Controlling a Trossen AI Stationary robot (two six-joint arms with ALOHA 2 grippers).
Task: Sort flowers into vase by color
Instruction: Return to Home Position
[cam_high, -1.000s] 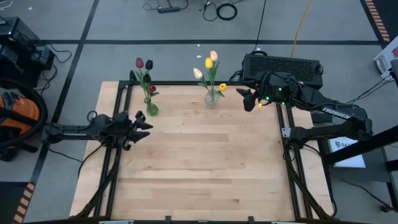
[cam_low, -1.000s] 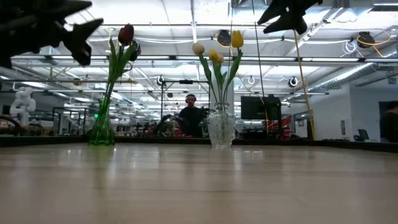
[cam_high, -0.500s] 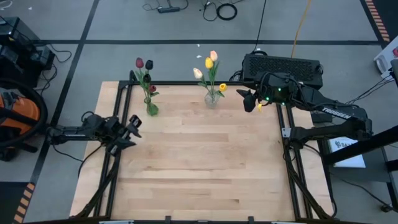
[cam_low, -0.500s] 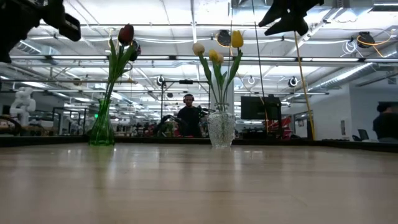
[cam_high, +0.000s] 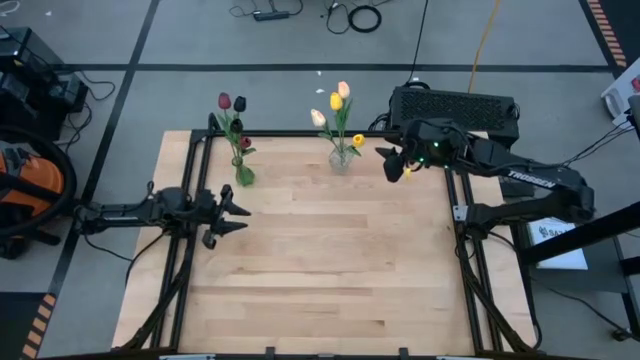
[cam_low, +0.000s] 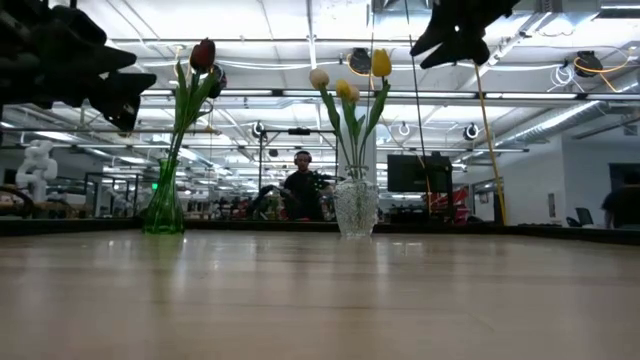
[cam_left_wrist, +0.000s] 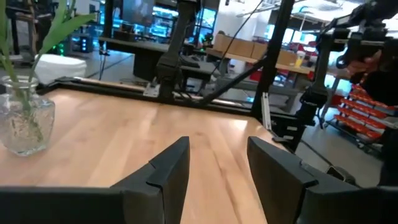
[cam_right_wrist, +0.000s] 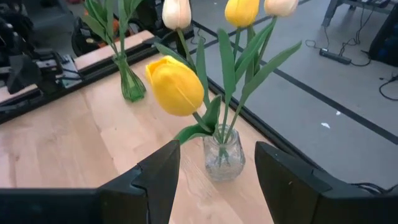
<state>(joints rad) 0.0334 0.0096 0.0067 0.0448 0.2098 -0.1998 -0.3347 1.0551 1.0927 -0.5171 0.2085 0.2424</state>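
Left claw (cam_high: 238, 218): fingers part open, empty. The wrist view (cam_left_wrist: 217, 167) shows only bare wood in the gap. It sits over the left edge of the surface (cam_high: 330, 270), about mid-depth, pointing right, well apart from both vases. In the low view it is the dark shape at upper left (cam_low: 100, 85), clear of the wood.

Right claw (cam_high: 390, 163): also parted and empty (cam_right_wrist: 217, 167). It hangs over the far right of the surface, pointing left, just beside the clear vase (cam_high: 340, 159) and not touching it. It sits high in the low view (cam_low: 455, 35).

Dark tulips (cam_high: 231, 102) stand in the green vase (cam_high: 244, 176), far left on the surface. Looks like four heads, but they're small from above, so that count is soft. Two heads sit lower than the other two.

Yellow and cream tulips (cam_high: 338, 99) stand in the clear vase, far middle. One yellow tulip (cam_right_wrist: 176, 86) droops low toward the right claw. The rest stand taller.

In the low view the green vase (cam_low: 163, 205) and clear vase (cam_low: 355, 207) are both upright and well apart. A person (cam_low: 303, 188) shows in the room beyond, between them.
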